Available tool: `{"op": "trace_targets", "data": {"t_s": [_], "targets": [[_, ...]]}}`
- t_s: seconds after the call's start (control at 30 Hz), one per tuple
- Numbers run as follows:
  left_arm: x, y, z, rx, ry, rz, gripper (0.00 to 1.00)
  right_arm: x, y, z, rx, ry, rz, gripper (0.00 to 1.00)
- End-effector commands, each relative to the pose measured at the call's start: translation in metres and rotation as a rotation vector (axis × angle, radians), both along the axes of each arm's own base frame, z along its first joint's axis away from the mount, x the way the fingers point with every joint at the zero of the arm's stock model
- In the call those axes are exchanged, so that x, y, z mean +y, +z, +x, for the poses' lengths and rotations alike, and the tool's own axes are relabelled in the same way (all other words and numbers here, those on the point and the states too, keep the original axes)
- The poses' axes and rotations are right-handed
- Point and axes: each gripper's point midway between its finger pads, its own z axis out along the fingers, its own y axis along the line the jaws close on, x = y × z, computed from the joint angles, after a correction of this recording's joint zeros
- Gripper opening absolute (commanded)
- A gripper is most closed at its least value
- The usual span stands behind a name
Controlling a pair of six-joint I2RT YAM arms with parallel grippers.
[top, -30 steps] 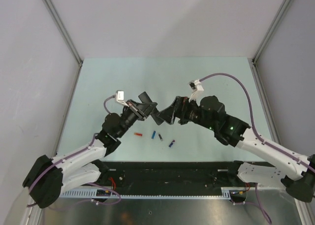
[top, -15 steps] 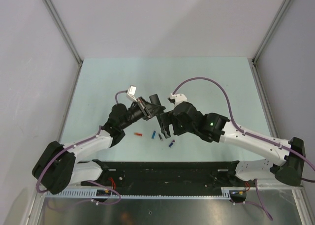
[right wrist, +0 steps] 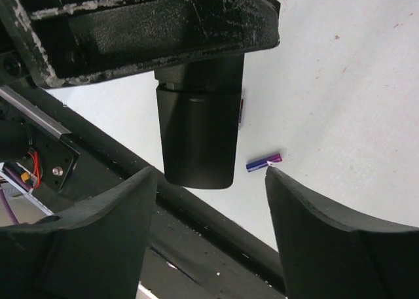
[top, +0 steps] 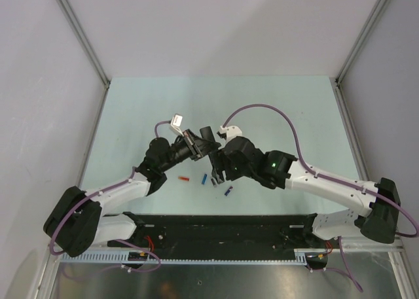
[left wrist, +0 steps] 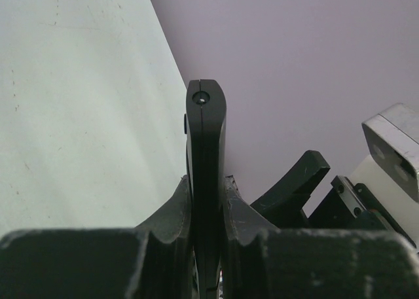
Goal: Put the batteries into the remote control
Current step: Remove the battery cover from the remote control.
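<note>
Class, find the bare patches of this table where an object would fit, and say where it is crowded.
Free: the table beyond the left gripper, up to the back wall, and its far right corner. Crowded: the near middle, where the batteries lie by the right gripper.

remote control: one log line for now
left gripper: shut on remote control | right gripper: open, near its end | batteries: on table

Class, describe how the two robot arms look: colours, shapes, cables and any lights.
The left arm and right arm have white links and black joints. A purple cable runs along each. The right arm shows a green light; its black fingers are curved.
</note>
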Motion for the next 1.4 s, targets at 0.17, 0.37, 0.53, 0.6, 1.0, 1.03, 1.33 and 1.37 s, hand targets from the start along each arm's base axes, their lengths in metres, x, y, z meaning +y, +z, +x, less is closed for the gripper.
{"op": "trace_targets", "data": {"t_s": [0.17,0.37,0.53,0.6,1.0,1.03,1.33,1.37], "targets": [[-0.001,0.025,-0.002,-0.055,-0.02,-0.049,0.0,0.018,0.025,0.009,-0.055,0.02,0.079,0.59],[-0.001,0.024,-0.002,-0.052,-0.018,-0.047,0.0,0.018,0.022,0.008,-0.047,0.023,0.071,0.52],[0.0,0.023,-0.001,-0.053,-0.015,-0.045,0.0,0.016,0.023,0.008,-0.051,0.02,0.071,0.47],[0.0,0.021,-0.001,-0.053,-0.012,-0.04,0.0,0.016,0.024,0.008,-0.056,0.021,0.07,0.46],[0.007,0.015,0.002,-0.094,0.026,-0.004,0.0,0.009,0.035,0.003,-0.065,0.025,0.086,0.42],[0.006,0.015,0.002,-0.092,0.025,-0.004,0.0,0.008,0.036,0.003,-0.064,0.026,0.089,0.41],[0.011,0.014,0.009,-0.09,0.046,0.002,0.0,0.002,0.045,-0.003,-0.066,0.028,0.109,0.4],[0.014,0.014,0.011,-0.088,0.054,0.0,0.0,0.002,0.046,-0.005,-0.066,0.032,0.107,0.4]]}}
